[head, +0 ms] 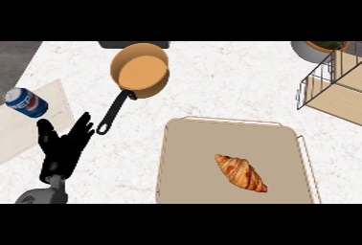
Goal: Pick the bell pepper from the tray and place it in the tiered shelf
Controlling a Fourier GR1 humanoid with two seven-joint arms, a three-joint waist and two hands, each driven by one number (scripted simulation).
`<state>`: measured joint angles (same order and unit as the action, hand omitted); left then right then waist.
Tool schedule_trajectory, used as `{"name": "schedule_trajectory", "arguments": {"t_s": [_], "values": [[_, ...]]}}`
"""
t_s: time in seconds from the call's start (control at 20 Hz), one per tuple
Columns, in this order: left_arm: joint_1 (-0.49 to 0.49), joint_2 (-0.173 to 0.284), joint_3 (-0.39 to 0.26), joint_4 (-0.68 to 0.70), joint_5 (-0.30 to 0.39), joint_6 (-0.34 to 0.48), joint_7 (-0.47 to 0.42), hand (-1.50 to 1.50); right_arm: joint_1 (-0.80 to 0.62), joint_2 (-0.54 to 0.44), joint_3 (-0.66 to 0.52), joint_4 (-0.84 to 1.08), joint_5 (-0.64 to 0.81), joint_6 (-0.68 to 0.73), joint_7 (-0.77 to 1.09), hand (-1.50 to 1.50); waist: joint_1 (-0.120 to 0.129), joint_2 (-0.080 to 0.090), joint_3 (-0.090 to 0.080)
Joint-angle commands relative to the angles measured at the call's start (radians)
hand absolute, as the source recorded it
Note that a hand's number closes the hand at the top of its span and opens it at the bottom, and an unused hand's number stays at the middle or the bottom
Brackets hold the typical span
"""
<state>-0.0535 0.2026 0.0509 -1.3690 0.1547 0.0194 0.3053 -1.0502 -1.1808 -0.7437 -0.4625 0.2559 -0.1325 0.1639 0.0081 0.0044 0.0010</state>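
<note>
To the right of my left hand (62,146), which rests open and empty with fingers up, I see the tray (191,162) holding only a croissant (241,172); the tiered shelf (332,86) stands far right. I cannot find the bell pepper.

Non-task items on the table (233,81)

Croissant (241,172), lying diagonally at near right; copper pan (140,71) with black handle (115,112) pointing near-left, far centre; blue soda can (26,102) on a pale wooden board (21,129), far left; potted plant (322,48), partly cropped, far right corner.
</note>
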Motion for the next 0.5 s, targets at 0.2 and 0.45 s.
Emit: {"name": "schedule_trajectory", "arguments": {"t_s": [0.2, 0.45], "values": [[-0.03, -0.009, 0.012, 0.031, -0.005, 0.006, -0.005, 0.0, 0.179, -0.177, -0.152, 0.124, -0.122, 0.14, -0.061, -1.5, -0.014, -0.001, 0.001], [-0.01, 0.001, 0.021, 0.023, -0.002, -0.001, 0.0, 0.0, 0.296, -0.285, -0.235, 0.201, -0.19, 0.272, -0.118, -1.5, -0.018, -0.003, 0.002]]}}
